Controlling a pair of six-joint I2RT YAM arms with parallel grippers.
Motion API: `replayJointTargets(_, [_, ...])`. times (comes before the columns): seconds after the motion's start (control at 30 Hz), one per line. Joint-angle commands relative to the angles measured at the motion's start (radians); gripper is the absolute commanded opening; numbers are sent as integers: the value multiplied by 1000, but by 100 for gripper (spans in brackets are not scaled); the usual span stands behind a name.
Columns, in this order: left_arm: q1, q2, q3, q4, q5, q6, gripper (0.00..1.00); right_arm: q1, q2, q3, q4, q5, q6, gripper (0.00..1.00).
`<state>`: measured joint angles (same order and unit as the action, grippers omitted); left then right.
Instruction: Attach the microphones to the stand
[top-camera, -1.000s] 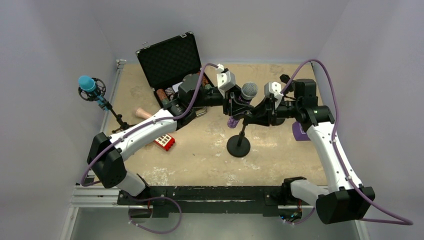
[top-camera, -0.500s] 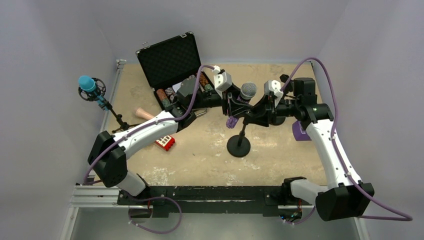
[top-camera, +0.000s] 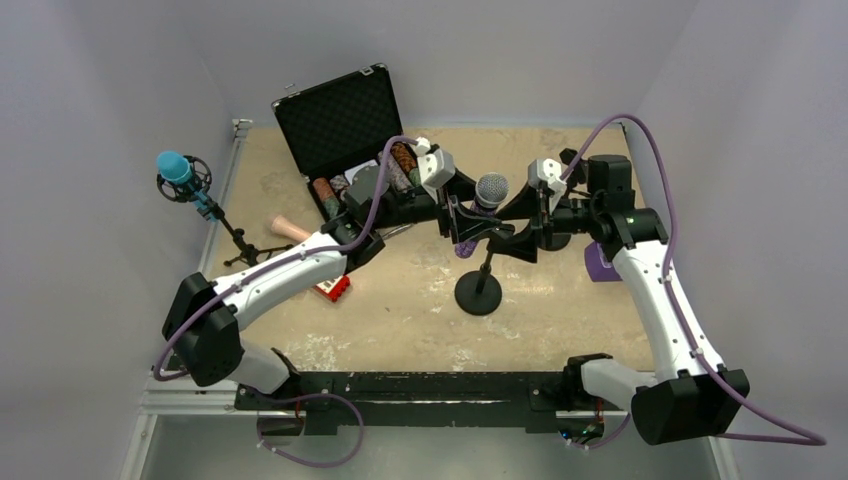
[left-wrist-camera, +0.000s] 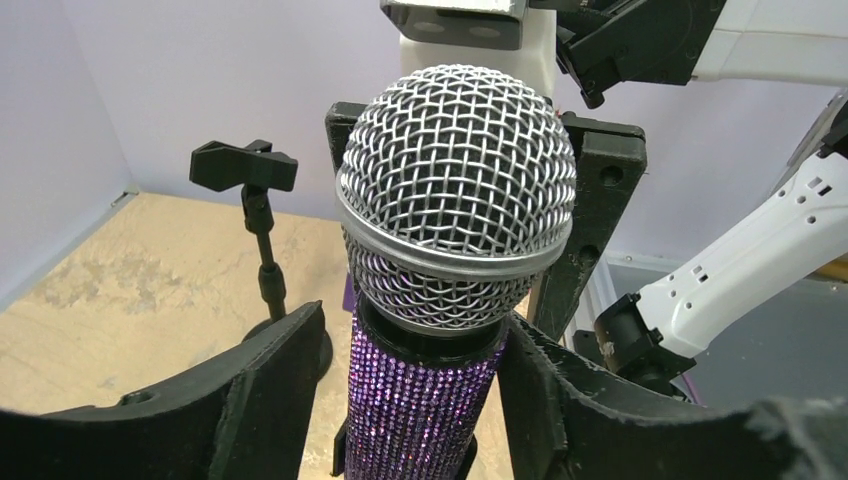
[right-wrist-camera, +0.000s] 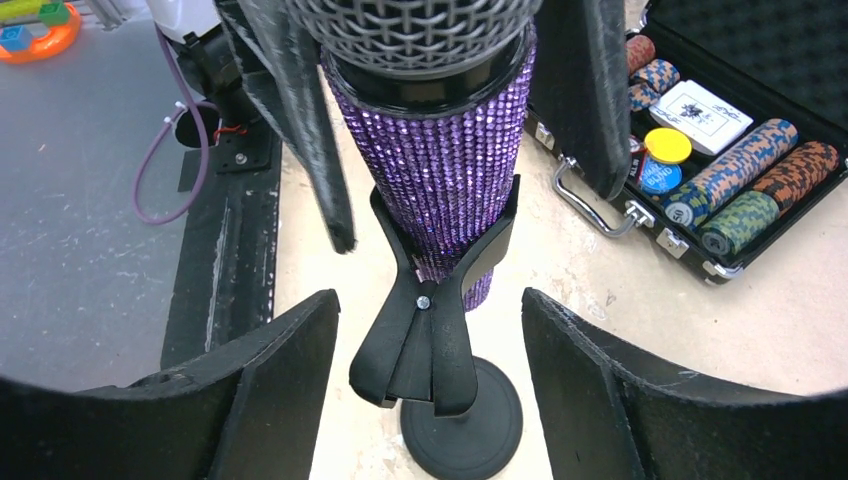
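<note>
Sitting in the clip (right-wrist-camera: 435, 300): purple microphone (right-wrist-camera: 440, 150), its glittery body wedged between the two black prongs, silver mesh head (left-wrist-camera: 455, 195) uppermost.
Stand: round black base (top-camera: 478, 293) on the sandy table (top-camera: 420, 330) near its middle, with a thin post rising to the clip.
Left gripper (left-wrist-camera: 412, 325): fingers flank the glittery body just below the head. A sliver of gap shows on one side, so it sits loosely around the microphone rather than clamped.
Right gripper (right-wrist-camera: 430, 330): faces the stand from the opposite side, lower down, jaws spread wide on either side of the clip and touching neither prong.
Blue microphone (top-camera: 175, 168): held in a ring mount on a small tripod (top-camera: 235, 250) at the table's left edge, well apart from the centre stand.
Peach-pink microphone (top-camera: 285, 227): lying flat on the table between the tripod and the left arm.
Red block (top-camera: 332, 290): on the table, partly hidden by the left arm.
Case (top-camera: 340, 120): lid open at back left, poker chips (right-wrist-camera: 745, 165) inside.
Second stand (left-wrist-camera: 250, 170): black clip on a post, beyond the purple microphone.
</note>
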<state>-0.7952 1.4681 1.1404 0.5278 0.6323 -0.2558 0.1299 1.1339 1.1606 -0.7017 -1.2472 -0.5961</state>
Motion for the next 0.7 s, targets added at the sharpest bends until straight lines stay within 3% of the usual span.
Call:
replayJointTargets(0.0, [-7,-76,-15,-21,-68,-13,70,-1,-10,35,2,-1,16,72])
replayJointTargets(0.1, [-3,-116,-24,-49,-96,6,81,0,-10,65,-30,8,-3,74])
replayJointTargets(0.4, [4,-342,-153,-221,-231,136,89,-77,-25,104,-109,-11,-66,76])
replayJointTargets(0.67, [6,-677,-371,-394,-403,127,98,-166,-100,-26,-113,-17,-168,77])
